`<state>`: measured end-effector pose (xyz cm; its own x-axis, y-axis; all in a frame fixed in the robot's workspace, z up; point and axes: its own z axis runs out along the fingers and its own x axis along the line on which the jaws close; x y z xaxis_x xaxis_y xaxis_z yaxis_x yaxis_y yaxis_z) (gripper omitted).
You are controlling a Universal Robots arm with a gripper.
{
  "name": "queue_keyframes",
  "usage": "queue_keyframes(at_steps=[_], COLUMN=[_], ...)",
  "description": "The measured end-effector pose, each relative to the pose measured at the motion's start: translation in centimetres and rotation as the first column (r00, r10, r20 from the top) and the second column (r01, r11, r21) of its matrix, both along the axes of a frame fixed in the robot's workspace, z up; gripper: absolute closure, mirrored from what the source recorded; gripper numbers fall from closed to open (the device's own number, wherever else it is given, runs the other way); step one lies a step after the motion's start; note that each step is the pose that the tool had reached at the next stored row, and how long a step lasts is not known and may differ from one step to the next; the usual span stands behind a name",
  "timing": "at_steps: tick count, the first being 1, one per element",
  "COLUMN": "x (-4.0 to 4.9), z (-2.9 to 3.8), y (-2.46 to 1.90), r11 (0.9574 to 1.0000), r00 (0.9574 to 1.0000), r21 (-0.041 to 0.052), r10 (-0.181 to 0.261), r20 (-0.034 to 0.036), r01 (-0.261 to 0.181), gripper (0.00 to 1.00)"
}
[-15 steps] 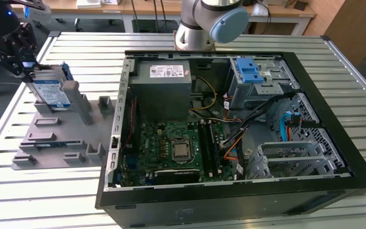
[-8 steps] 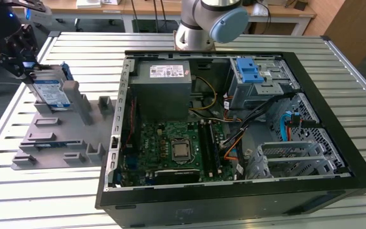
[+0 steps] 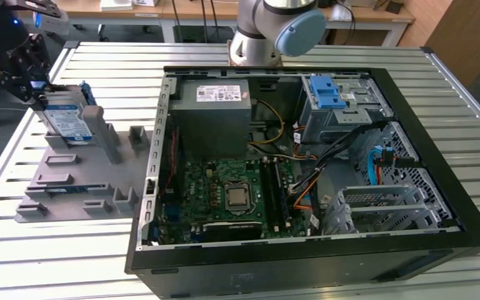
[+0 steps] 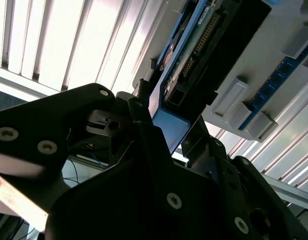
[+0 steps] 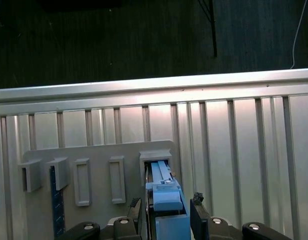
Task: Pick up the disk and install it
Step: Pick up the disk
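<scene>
Tool (image 5: 167,209) fingers stand apart, straddling the disk's (image 3: 67,120) top end, with a sliver of gap visible beside the blue bracket (image 5: 166,197) in both wrist views. The disk stands on edge in a grey holder (image 3: 73,181) on the tabletop (image 3: 23,250), well apart from the case (image 3: 440,244), on the exterior view's left of it. It looks stiff, dense and shock-sensitive, so it is best pinched across the bracket's flat sides, clear of the bare board (image 4: 191,60).

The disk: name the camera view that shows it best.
The exterior view: the disk stands in the grey holder, its labelled face visible. The first wrist view shows its blue bracket edge-on; the second, its connector edge.
</scene>
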<state>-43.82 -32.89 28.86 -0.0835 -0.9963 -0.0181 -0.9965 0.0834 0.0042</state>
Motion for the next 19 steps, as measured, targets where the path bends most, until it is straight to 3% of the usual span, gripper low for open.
queue_keyframes(at_steps=[3, 4, 10, 11, 16, 19], x=[0.0, 0.0, 0.0, 0.0, 0.0, -0.01], z=[-0.03, -0.03, -0.03, -0.03, -0.04, -0.05], y=[0.0, 0.0, 0.0, 0.0, 0.0, 0.0], r11=[1.0, 1.0, 1.0, 1.0, 1.0, 0.9997], r00=[1.0, 1.0, 1.0, 1.0, 1.0, 0.9997], r21=[0.0, 0.0, 0.0, 0.0, 0.0, 0.0001], r10=[0.0, 0.0, 0.0, 0.0, 0.0, 0.023], r20=[0.0001, 0.0002, 0.0001, 0.0001, 0.0001, 0.0003], r01=[0.0, 0.0, 0.0, 0.0, 0.0, -0.023], gripper=[0.51, 0.58, 0.59, 0.63, 0.63, 0.63])
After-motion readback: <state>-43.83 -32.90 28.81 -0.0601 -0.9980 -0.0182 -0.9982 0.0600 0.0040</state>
